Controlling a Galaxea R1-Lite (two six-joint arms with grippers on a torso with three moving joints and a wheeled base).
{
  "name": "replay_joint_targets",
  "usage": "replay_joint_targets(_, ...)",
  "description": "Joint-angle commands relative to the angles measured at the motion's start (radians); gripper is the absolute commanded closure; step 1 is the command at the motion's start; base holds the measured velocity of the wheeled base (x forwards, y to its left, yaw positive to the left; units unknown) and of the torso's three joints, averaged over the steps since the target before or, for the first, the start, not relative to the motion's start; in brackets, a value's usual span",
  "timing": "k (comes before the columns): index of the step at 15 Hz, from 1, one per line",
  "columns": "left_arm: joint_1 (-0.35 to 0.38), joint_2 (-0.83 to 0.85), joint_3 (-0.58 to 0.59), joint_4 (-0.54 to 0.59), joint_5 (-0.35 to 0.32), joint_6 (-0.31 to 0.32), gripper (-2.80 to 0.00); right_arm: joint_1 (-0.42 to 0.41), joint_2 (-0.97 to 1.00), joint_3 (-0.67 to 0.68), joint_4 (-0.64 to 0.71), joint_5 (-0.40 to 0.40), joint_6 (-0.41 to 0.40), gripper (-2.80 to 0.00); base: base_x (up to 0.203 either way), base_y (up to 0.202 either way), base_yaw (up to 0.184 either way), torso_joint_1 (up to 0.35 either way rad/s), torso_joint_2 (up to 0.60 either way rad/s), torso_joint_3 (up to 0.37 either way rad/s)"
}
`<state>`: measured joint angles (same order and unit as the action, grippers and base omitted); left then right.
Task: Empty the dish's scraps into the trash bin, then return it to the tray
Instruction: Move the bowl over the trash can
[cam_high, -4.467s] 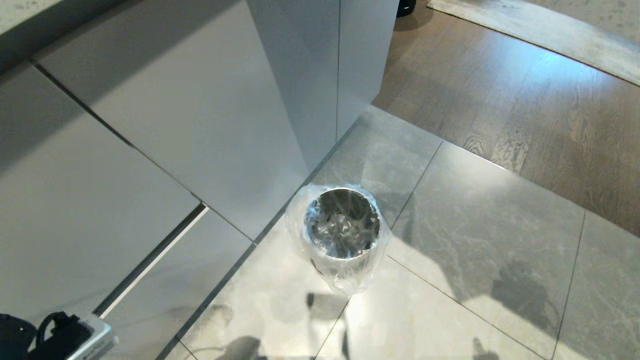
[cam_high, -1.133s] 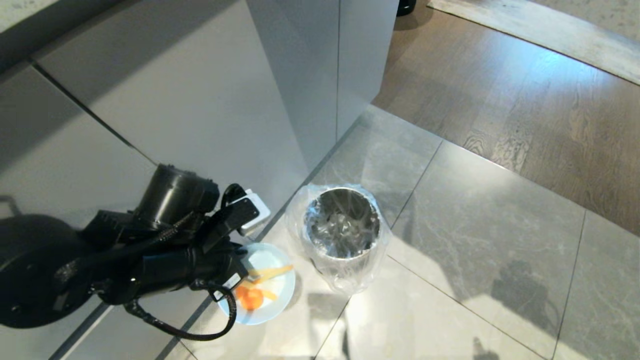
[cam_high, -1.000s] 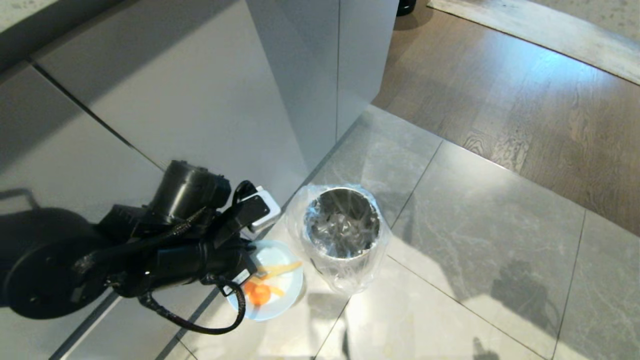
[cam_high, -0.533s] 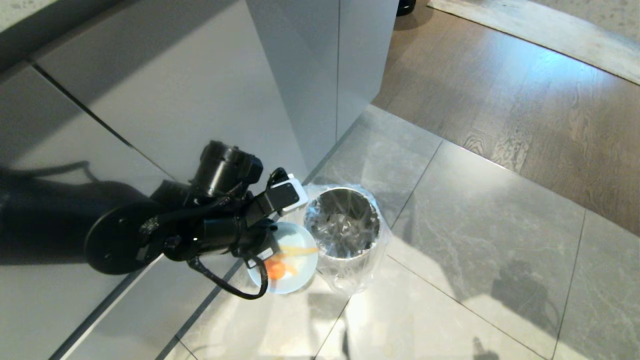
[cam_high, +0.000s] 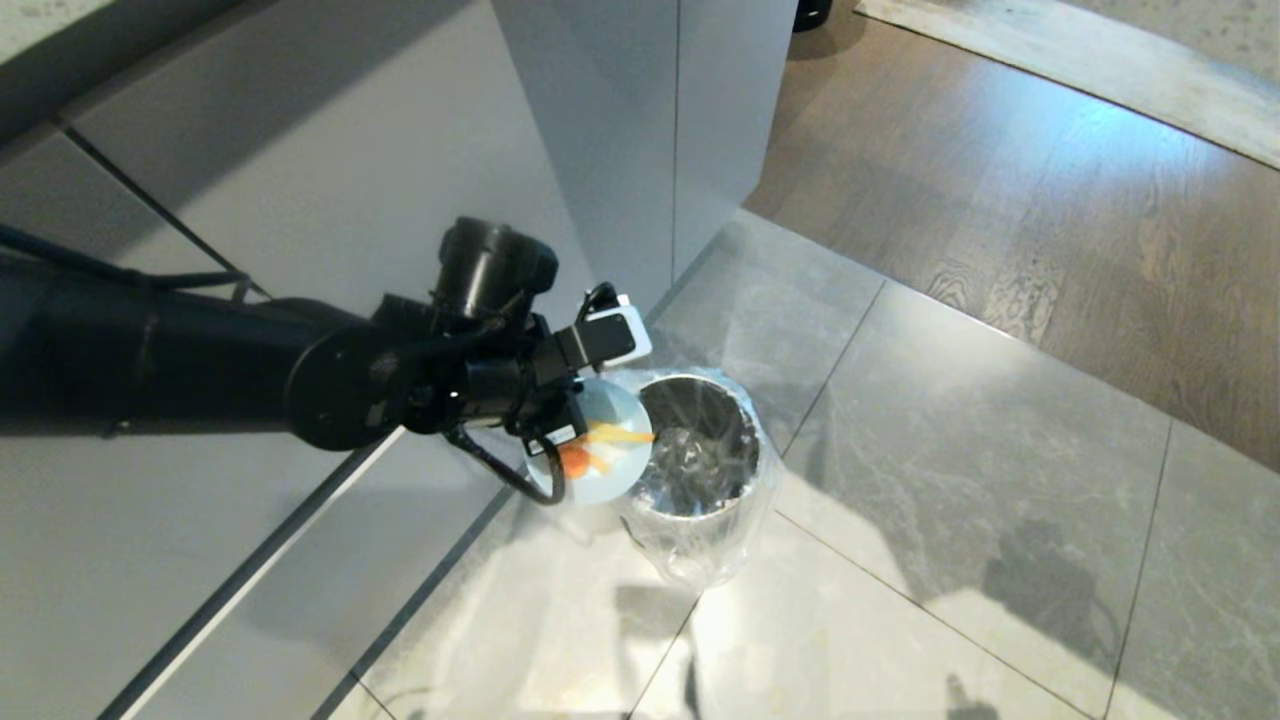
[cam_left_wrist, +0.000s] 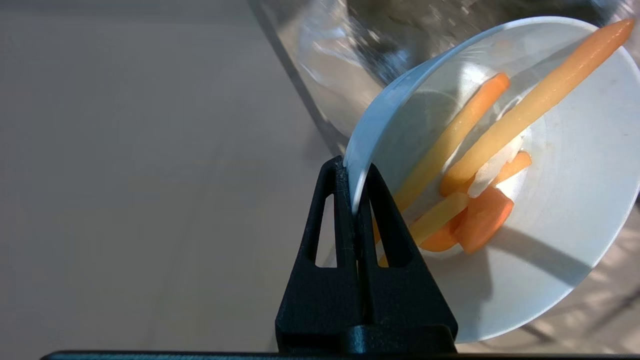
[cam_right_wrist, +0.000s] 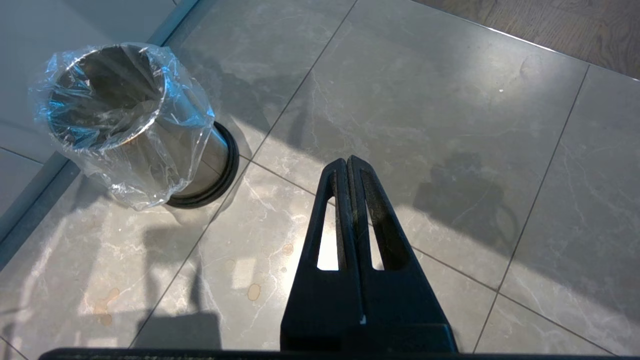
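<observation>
One hand carries the dish to the bin's rim.
Left hand (cam_left_wrist: 356, 200) is clamped on the dish (cam_high: 600, 445) by its edge, holding it tilted over the near-left rim of the bin (cam_high: 700, 470); scraps (cam_left_wrist: 480, 165) lie lengthwise pointing away from the hand toward the bin mouth, so tipping that way should shed them. Right hand (cam_right_wrist: 348, 200), closed and empty, hangs above the tiled floor (cam_high: 950, 480), beside grey cabinets (cam_high: 350, 200).

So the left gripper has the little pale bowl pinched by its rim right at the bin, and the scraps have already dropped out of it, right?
Not quite. The left gripper does pinch the dish by its rim at the trash bin, jaws shut on it. But the scraps have not dropped: the left wrist view shows the yellow and orange sticks lying inside the tilted dish.
</observation>
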<state>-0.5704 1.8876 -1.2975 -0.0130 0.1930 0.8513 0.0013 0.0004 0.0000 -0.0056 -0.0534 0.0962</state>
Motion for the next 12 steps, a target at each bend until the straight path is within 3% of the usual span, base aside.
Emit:
replay_joint_targets(1,-0.006,0.039,-0.077,-0.002,-0.003,0.025,0.0,0.0,0.0,0.0,-0.001,0.0,-0.001,0.0,0.0,0.0,0.0,0.0,0.0,0.0)
replay_joint_targets(8,-0.029,0.043,-0.088,-0.113,-0.074,0.042,0.0,0.0,0.0,0.0,-0.001,0.0,0.0,0.0,0.0,0.0,0.0,0.0,0.0,0.0)
replay_joint_targets(12,-0.015,0.045,-0.086,-0.191,-0.115,0.187,0.0,0.0,0.0,0.0,-0.001,0.0,0.0,0.0,0.0,0.0,0.0,0.0,0.0,0.0)
